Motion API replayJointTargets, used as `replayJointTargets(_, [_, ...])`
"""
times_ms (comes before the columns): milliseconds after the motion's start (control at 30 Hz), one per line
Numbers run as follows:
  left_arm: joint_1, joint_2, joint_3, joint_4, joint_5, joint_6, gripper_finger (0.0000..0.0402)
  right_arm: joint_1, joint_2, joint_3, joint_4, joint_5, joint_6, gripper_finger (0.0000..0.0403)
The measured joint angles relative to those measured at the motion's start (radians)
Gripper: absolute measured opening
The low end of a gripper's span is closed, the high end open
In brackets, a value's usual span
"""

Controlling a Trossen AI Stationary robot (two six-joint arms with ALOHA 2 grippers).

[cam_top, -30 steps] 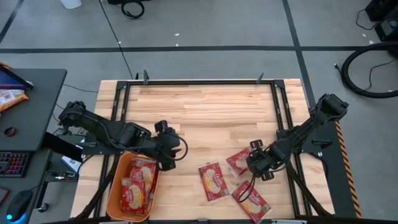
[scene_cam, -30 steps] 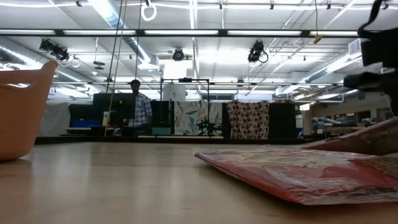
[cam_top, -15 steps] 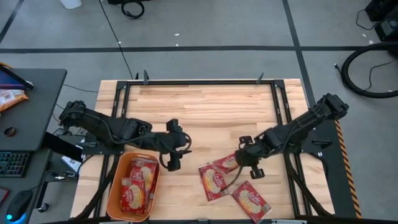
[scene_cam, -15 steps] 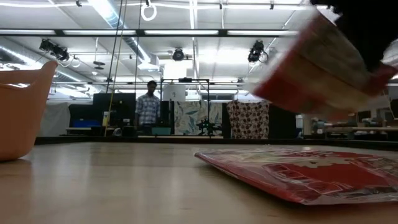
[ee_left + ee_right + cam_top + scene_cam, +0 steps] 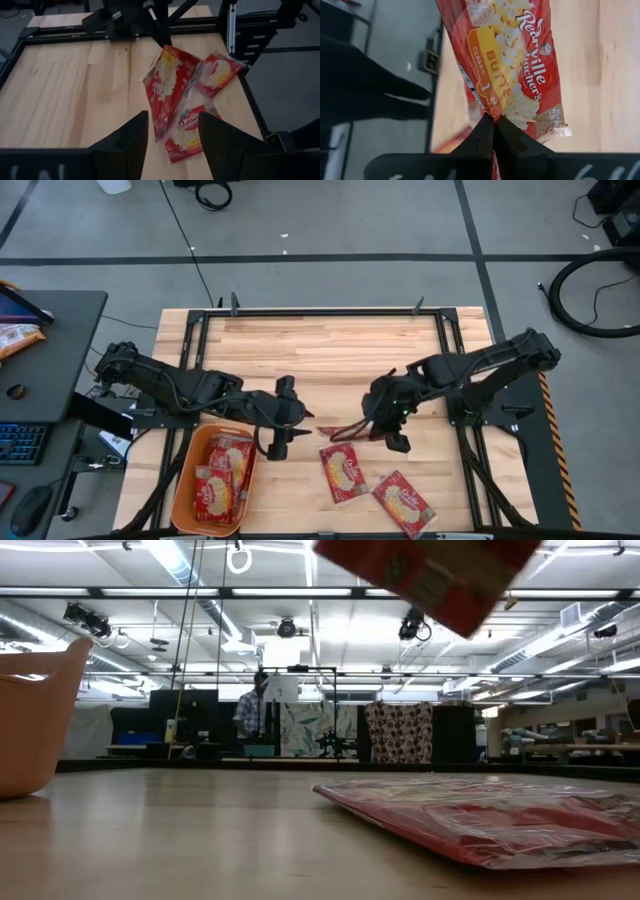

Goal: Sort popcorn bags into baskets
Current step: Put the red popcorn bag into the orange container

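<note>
- The two popcorn bags on the tabletop [image 5: 345,472] lie flat at about 6 o'clock from the centre, near the front edge, one [image 5: 404,502] a little further toward 5 o'clock. They lie apart from each other, which should leave room to pinch each by an edge.
- The orange basket [image 5: 181,485] sits at roughly 8 o'clock on the wooden tabletop [image 5: 330,350]. Red packets [image 5: 222,478] already lie inside it, so part of the sorting looks done.
- The left tool [image 5: 279,439] hovers just beside the basket's 2 o'clock corner. Its fingers [image 5: 127,142] are spread and carry nothing, seemingly ready to receive or reach for a bag.
- The right tool [image 5: 385,417] sits near the tabletop's centre, slightly toward 4 o'clock. Its tips are pressed together on the edge of a held popcorn bag [image 5: 512,65], pinching it.
- That held bag hangs off the tabletop, tilted, pointing toward 9 o'clock and the left tool. Holding it by one edge probably lets it drape freely for a drop or hand-over.
- Far beyond the tabletop, in the low view, a person [image 5: 252,715] stands in the room, well apart from the work.
</note>
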Motion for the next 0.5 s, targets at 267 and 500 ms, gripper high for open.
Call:
replayJointTargets(267, [0.0,0.021,-0.001,0.02,0.087,0.045,0.0176,-0.028,0.0,0.027,0.091,-0.03,0.017,0.0006])
replayJointTargets(500, [0.0,0.065,0.0,0.036,0.087,0.054,0.0175,-0.049,0.0,0.027,0.212,-0.103,0.052,0.0006])
